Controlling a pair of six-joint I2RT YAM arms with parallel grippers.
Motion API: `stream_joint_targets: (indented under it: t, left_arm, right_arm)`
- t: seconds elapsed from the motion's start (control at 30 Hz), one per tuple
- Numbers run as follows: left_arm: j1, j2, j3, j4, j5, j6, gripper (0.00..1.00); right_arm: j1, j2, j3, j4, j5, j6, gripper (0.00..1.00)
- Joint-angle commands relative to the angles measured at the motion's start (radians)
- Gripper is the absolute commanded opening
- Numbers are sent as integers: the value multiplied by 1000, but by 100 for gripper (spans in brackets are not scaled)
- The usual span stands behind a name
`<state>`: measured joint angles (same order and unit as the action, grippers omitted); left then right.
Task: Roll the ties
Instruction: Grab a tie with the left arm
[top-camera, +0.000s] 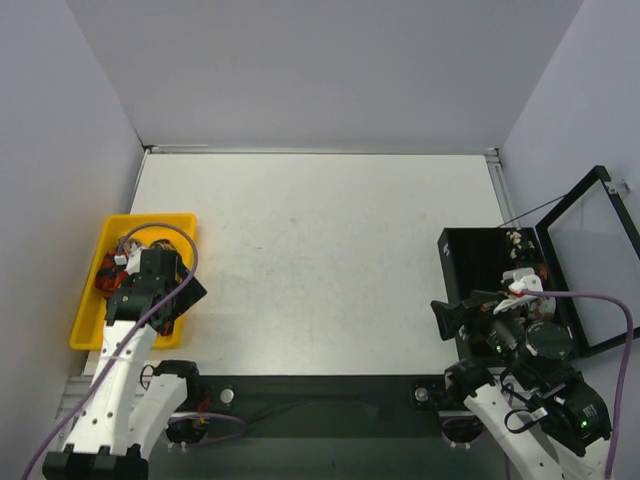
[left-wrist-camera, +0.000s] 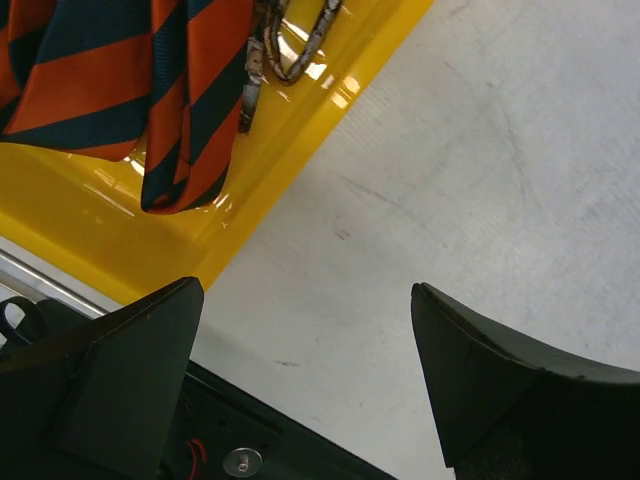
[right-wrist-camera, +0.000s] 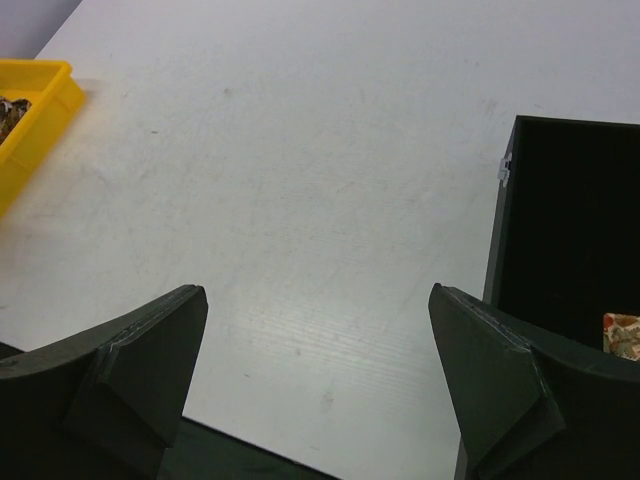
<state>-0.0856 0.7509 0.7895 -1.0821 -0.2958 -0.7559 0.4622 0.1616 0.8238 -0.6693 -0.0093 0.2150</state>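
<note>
A red-orange and black striped tie lies bunched in the yellow tray, with a brown patterned tie beside it. In the top view the ties are mostly hidden under my left arm. My left gripper is open and empty, above the tray's near right edge and the table; it also shows in the top view. My right gripper is open and empty over the table, just left of the black box. A patterned piece of fabric shows inside the box.
The black box stands at the right with its lid open to the right and small patterned items inside. The yellow tray stands at the left edge. Grey walls enclose the white table. Purple cables trail from both arms.
</note>
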Motion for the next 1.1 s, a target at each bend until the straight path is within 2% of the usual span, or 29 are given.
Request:
stream_joint_targets:
  t: [0.0,0.1,0.23,0.3,0.43,0.77,0.8,0.87,0.9,0.97,1.0,1.07]
  left_arm:
    - [81,91,-48,157,-26,-2,97]
    - [252,152,-96,256,38,26,98]
    - [407,177,-131,338,109,92,97]
    - [443,183,-130,362,125,128,97]
    - [458,226,-159,436,170,150,93]
    - [460,389,-211,576,161,119,69]
    - [458,409,-211,582,161,118,59]
    - [458,416,-202,582,164,119,46]
    - [460,410,-191,579,167,128,27]
    - [458,392,-179,548,173,144,10]
    - [458,365,-149,528,175,148,3]
    - [455,335,-106,466,185,165,0]
  right_arm:
    - [24,29,-14,25,-21,11,100]
    - [46,29,-14,27,-24,4,100]
    - [59,33,-15,28,-37,0,100]
    - [61,45,-15,30,-37,-3,100]
    - [67,65,-28,31,-35,-37,100]
    - [67,168,-20,27,-38,-49,100]
    - [67,190,-20,27,-40,-51,100]
    - [67,211,-15,27,-44,-51,100]
    - [67,232,-8,24,-49,-49,100]
    - [67,254,3,19,-55,-49,100]
    - [67,257,12,17,-57,-48,100]
    - [69,265,18,19,-63,-46,100]
